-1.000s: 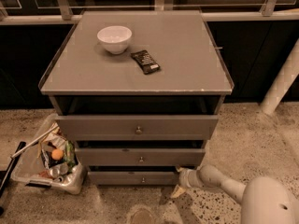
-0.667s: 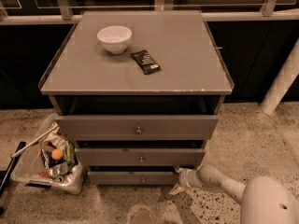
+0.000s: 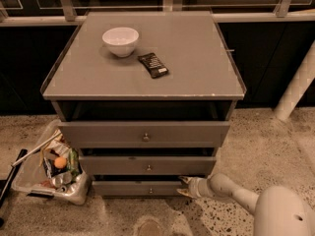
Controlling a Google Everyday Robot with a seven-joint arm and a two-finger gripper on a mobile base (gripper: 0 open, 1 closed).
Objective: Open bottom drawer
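The bottom drawer point(image 3: 133, 188) is the lowest of three grey fronts on the cabinet, with a tiny round knob point(image 3: 150, 190) at its centre. It stands out a little, with a dark gap above it. My gripper point(image 3: 182, 187) comes in from the lower right on a white arm point(image 3: 231, 191) and sits at the right end of the bottom drawer's front. Its two fingertips are apart, one at the front's top edge and one at its lower edge. It is closing on the front.
The middle drawer point(image 3: 147, 164) and top drawer point(image 3: 145, 134) are above, both pulled out slightly. A white bowl point(image 3: 120, 41) and a dark snack packet point(image 3: 153, 65) lie on the cabinet top. A clear bin of rubbish point(image 3: 51, 168) stands on the floor at the left. A white post point(image 3: 295, 90) rises at the right.
My gripper has stayed nearly in place, its fingers closing on the bottom drawer's right end. The drawers have not visibly moved.
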